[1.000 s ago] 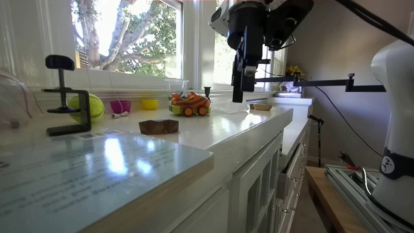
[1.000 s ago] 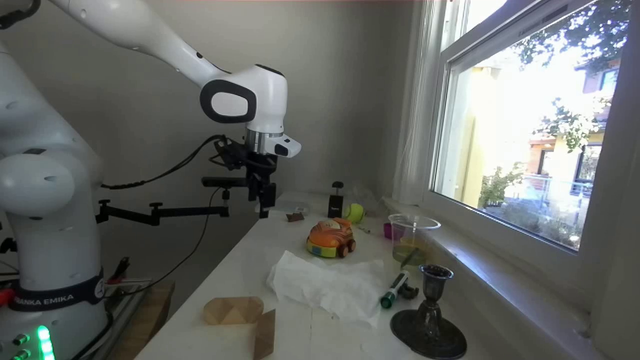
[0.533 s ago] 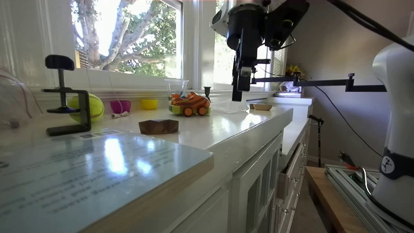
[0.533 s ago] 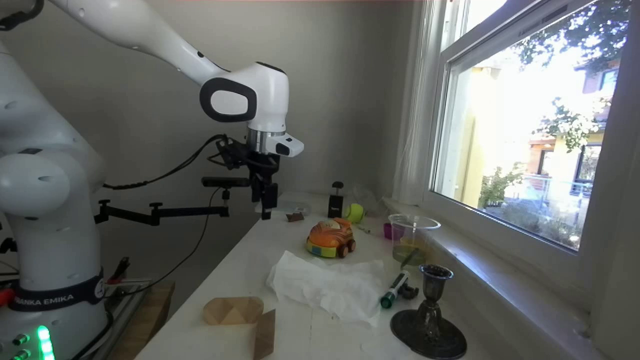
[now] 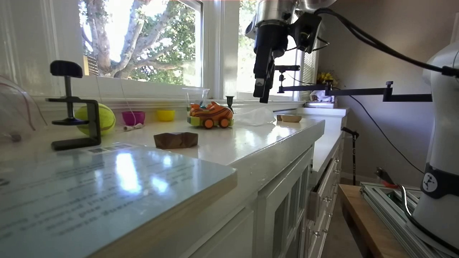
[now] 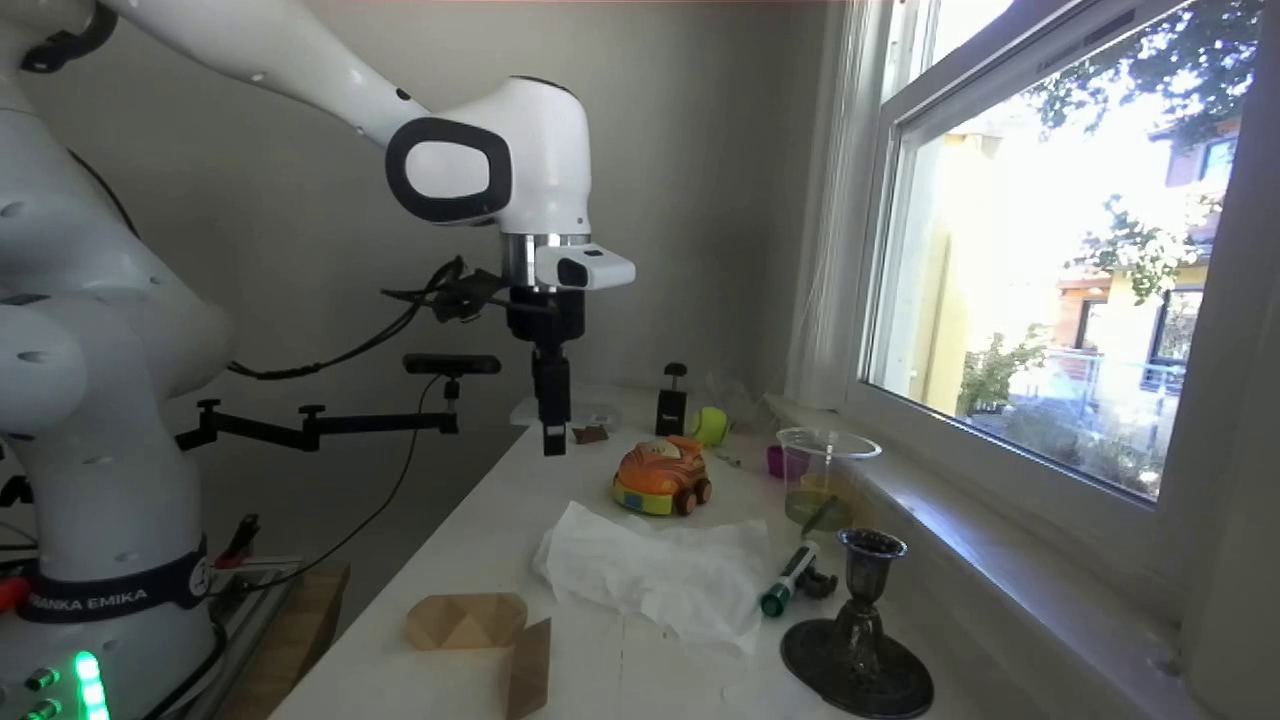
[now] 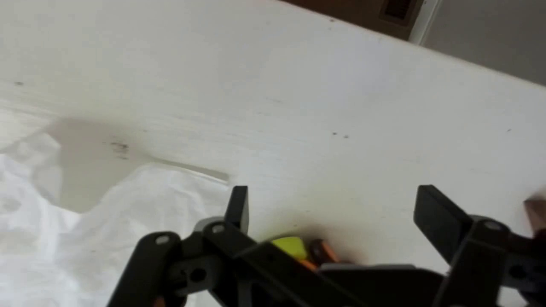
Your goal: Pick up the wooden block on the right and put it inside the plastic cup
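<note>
The pale tan wooden block lies flat on the white counter; it shows in both exterior views and is out of the wrist view. The short magenta plastic cup stands near the window wall; part of it shows behind a clear cup in an exterior view. It is out of the wrist view. My gripper is open with nothing between its fingers. It hangs above the counter near the front edge, beside the toy car, apart from block and cup, in both exterior views.
An orange toy car, white crumpled paper, a clear cup, marker and candlestick stand around. A darker flat piece touches the tan block. A brown block, clamp and tennis ball lie farther along.
My gripper has turned about its vertical axis and moved along the counter, slightly right in the exterior view that shows the arm's whole length. The objects on the counter have not moved.
</note>
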Action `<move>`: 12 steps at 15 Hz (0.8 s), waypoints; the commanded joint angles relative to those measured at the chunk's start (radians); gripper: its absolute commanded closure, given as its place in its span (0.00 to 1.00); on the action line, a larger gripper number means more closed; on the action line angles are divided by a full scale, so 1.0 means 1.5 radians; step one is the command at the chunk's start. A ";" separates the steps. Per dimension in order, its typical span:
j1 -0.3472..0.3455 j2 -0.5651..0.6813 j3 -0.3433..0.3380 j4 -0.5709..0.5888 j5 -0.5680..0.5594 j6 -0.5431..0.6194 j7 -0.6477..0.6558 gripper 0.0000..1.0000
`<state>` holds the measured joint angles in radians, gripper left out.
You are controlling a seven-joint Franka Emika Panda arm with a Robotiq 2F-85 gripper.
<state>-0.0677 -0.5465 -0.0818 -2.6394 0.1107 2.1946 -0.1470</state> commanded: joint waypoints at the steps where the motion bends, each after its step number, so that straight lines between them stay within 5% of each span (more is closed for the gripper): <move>1: -0.064 -0.014 -0.005 0.004 -0.067 0.006 0.069 0.00; 8: -0.184 -0.049 -0.029 -0.001 -0.174 -0.028 0.155 0.00; 12: -0.201 -0.083 -0.089 -0.037 -0.141 -0.019 0.129 0.00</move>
<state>-0.3554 -0.6005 -0.1601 -2.6436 -0.1103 2.1744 0.0448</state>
